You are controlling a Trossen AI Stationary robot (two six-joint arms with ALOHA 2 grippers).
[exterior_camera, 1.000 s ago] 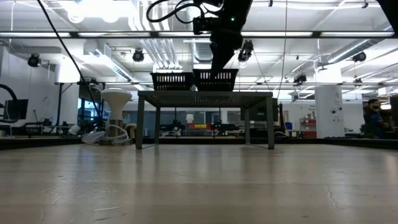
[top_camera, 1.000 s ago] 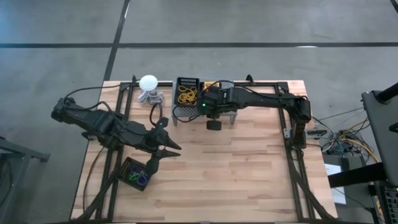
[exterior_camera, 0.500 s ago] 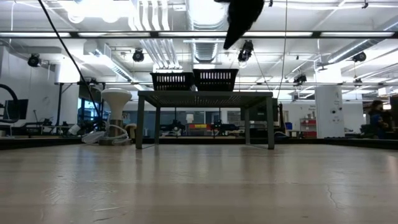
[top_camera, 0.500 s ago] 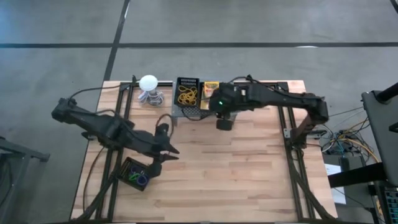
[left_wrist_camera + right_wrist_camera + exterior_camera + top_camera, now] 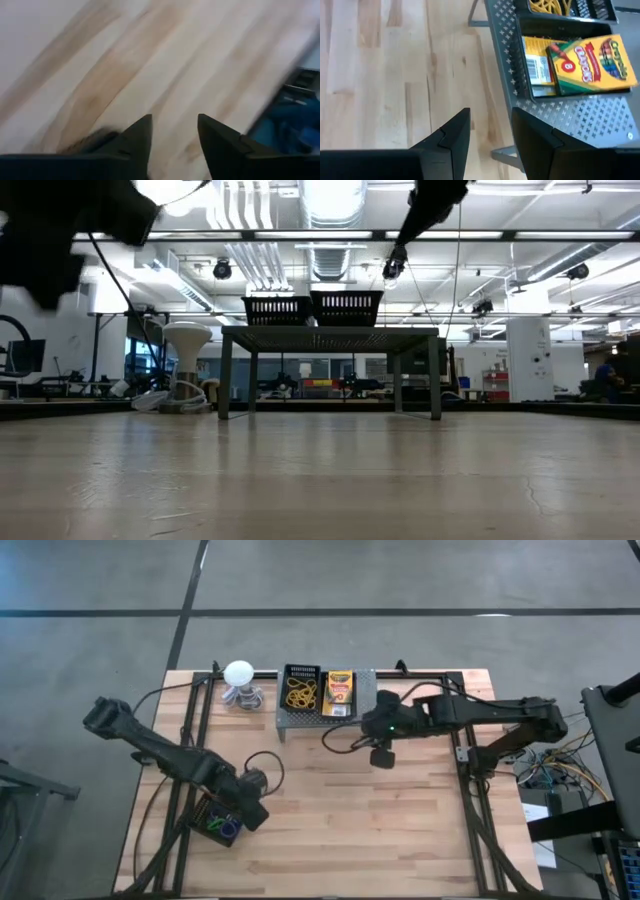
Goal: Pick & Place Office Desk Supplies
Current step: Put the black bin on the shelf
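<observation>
Yellow-and-green crayon boxes (image 5: 585, 62) lie flat in a black basket (image 5: 340, 692) on the grey perforated stand (image 5: 325, 715). Yellowish rubber bands (image 5: 299, 692) fill the basket beside it. Green and blue loops (image 5: 222, 828) lie in a dark tray (image 5: 207, 820) at the table's near left. My left gripper (image 5: 248, 818) hangs open over that tray's right edge, pointing steeply down, and its wrist view shows bare wood between the fingers (image 5: 174, 125). My right gripper (image 5: 382, 758) is open and empty, raised in front of the stand's right end (image 5: 490, 117).
A white ball-topped object (image 5: 239, 673) stands at the far left beside the stand. Black frame rails (image 5: 465, 755) run along both sides of the table. Bare wood (image 5: 350, 830) lies across the table's middle and near half.
My right gripper has drawn back from the baskets toward the table's right and near side, rising a little, and the crayon boxes now show uncovered in their basket. My left gripper has sunk toward the dark tray and tipped from pointing sideways to steeply down.
</observation>
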